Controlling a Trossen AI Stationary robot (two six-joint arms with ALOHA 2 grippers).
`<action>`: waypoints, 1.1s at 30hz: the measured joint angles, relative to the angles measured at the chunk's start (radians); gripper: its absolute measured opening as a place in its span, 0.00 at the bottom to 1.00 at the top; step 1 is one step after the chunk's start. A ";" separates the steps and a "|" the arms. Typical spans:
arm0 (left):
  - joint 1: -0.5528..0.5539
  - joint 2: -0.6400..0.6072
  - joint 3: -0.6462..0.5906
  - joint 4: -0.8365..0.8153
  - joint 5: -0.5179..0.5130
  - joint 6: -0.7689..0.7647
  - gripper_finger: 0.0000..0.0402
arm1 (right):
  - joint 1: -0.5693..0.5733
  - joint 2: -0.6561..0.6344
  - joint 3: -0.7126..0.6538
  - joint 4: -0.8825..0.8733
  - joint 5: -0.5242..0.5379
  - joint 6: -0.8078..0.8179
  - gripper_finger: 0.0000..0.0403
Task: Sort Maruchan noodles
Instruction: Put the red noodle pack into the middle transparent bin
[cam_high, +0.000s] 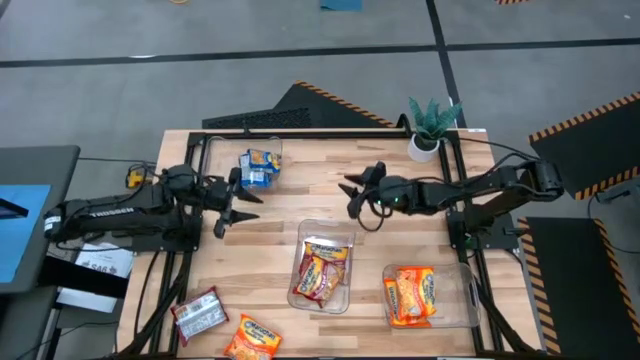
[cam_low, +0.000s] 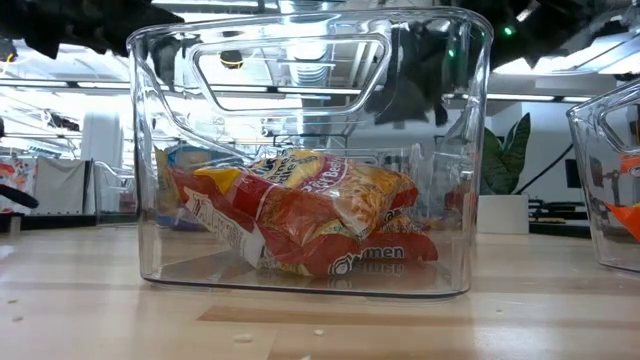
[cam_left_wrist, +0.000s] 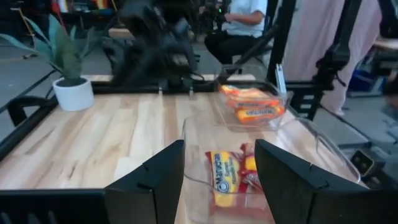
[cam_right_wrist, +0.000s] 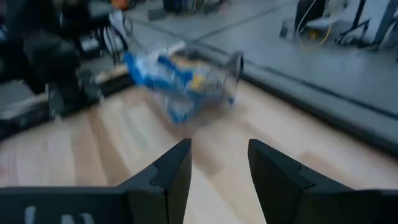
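Right up close in the low view sits the middle bin (cam_low: 300, 150), a clear box with red packets (cam_low: 300, 215) piled inside. Now from left to right, seen from above. At the front left of the table (cam_high: 270, 210) two loose packets wait: a silver and red-brown packet (cam_high: 199, 314) and an orange packet (cam_high: 253, 338) just beside it. These two are not sorted yet. Above them the left gripper (cam_high: 232, 203) hangs over bare wood, its fingers spread and holding nothing. Farther back is the blue bin (cam_high: 261, 167) with blue packets in it. Next comes the middle bin, then the right gripper (cam_high: 354, 193), also partly open and empty, up near the back. A small plant (cam_high: 430, 125) stands in the far corner. At the front right, the orange bin (cam_high: 425, 295) holds orange packets. The left arm is nearer the loose packets, so it should probably go for them. It would do well to come down straight, pinch one packet by its edge, lift it clear of the other, and drop each with its own color.
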 joint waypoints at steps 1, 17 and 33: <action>-0.017 0.000 0.000 -0.007 -0.022 0.007 0.46 | -0.009 -0.006 0.015 -0.001 0.000 -0.011 0.45; -0.221 -0.016 -0.001 -0.043 0.046 -0.246 0.46 | -0.016 -0.018 0.088 -0.050 -0.007 -0.066 0.45; -1.042 0.268 0.160 -0.432 -0.538 -0.439 0.46 | -0.017 -0.017 0.088 -0.056 -0.008 -0.066 0.45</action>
